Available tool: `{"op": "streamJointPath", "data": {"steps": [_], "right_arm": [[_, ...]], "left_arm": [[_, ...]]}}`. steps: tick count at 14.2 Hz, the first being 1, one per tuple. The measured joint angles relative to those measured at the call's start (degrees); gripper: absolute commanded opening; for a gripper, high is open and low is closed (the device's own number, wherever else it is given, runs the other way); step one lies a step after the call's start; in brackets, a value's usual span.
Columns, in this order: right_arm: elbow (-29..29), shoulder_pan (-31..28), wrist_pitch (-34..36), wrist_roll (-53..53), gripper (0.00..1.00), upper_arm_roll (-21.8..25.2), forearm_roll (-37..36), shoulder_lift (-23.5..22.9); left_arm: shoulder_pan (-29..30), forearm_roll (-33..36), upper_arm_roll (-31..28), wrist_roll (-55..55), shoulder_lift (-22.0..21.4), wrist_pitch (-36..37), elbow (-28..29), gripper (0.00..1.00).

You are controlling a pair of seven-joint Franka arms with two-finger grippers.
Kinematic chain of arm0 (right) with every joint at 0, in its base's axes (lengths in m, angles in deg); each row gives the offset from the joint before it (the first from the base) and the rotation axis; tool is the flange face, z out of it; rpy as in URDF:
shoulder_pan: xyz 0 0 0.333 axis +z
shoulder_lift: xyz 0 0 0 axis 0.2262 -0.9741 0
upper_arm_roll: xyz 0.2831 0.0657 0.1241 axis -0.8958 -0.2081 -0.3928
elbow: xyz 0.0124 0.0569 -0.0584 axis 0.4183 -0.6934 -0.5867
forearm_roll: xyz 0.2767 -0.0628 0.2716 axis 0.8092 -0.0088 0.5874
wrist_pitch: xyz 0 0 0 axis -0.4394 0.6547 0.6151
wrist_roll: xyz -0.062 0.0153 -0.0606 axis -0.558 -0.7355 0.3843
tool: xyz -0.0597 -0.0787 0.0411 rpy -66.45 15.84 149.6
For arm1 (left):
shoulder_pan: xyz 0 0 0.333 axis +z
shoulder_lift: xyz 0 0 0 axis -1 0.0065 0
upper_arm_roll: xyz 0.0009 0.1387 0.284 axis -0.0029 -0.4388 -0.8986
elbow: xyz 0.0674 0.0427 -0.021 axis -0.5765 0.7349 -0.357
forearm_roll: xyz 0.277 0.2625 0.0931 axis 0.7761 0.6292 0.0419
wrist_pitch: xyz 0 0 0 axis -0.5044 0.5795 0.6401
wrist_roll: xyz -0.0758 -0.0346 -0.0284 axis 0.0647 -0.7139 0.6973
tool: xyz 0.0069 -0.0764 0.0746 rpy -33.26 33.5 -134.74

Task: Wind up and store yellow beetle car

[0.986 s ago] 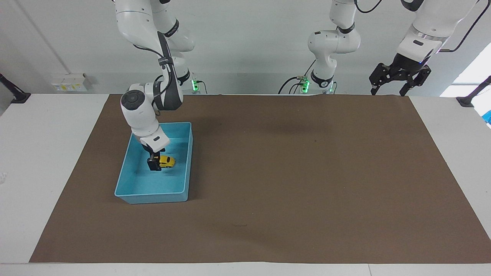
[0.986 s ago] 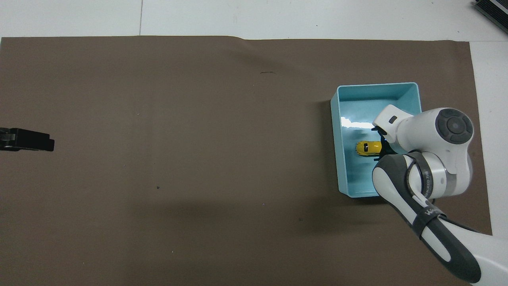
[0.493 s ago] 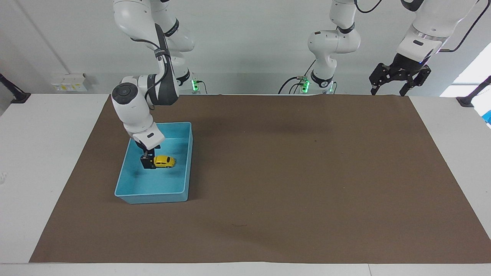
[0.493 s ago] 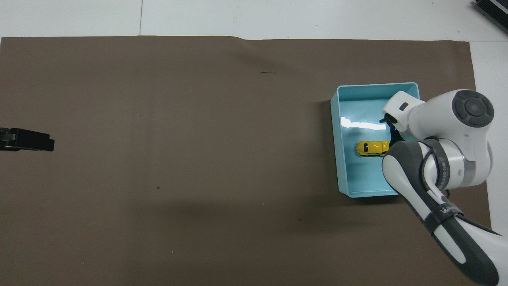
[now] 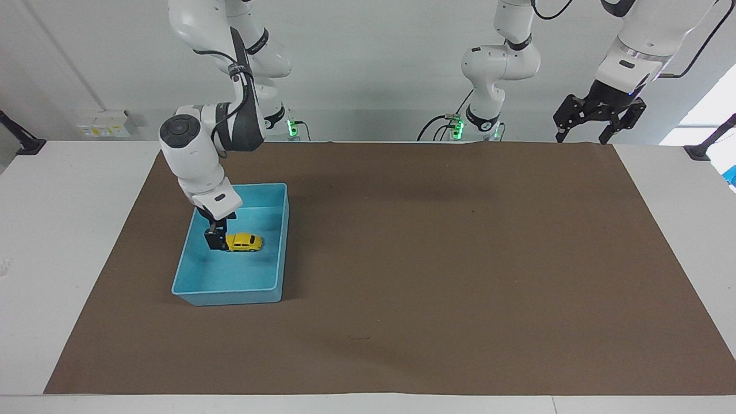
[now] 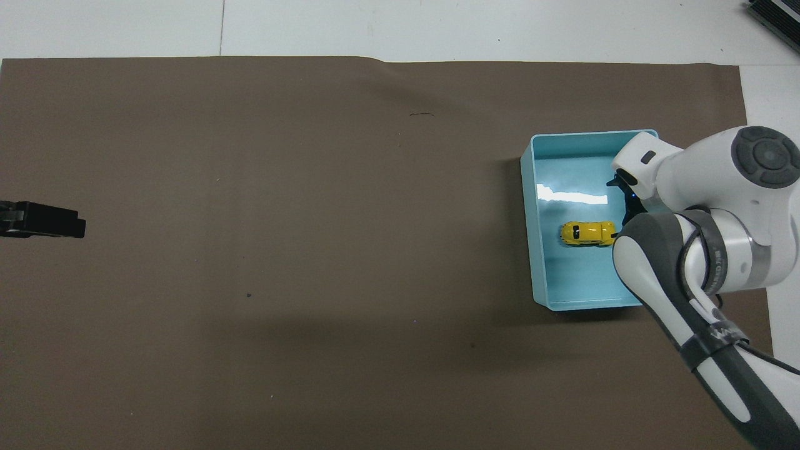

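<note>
Car (image 5: 244,242) is sitting released in the blue bin (image 5: 190,270); the right gripper (image 5: 215,238), fingers open and empty, is withdrawing, storing looking done; the left gripper (image 5: 598,118) is waiting, open.

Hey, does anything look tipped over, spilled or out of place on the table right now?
Nothing stands out. The yellow beetle car sits upright on its wheels inside the blue bin, which lies squarely on the brown mat. The right gripper is open beside the car; the left gripper waits raised.
</note>
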Motion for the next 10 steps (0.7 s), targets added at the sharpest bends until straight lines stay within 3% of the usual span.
{"op": "streamJointPath", "data": {"steps": [10], "right_arm": [[5.4, -0.2, 5.0, 0.0, 1.0, 0.1, 2.2, 1.1]], "left_arm": [[0.0, 0.0, 0.0, 0.0, 0.0, 0.0, 0.0, 1.0]]}}
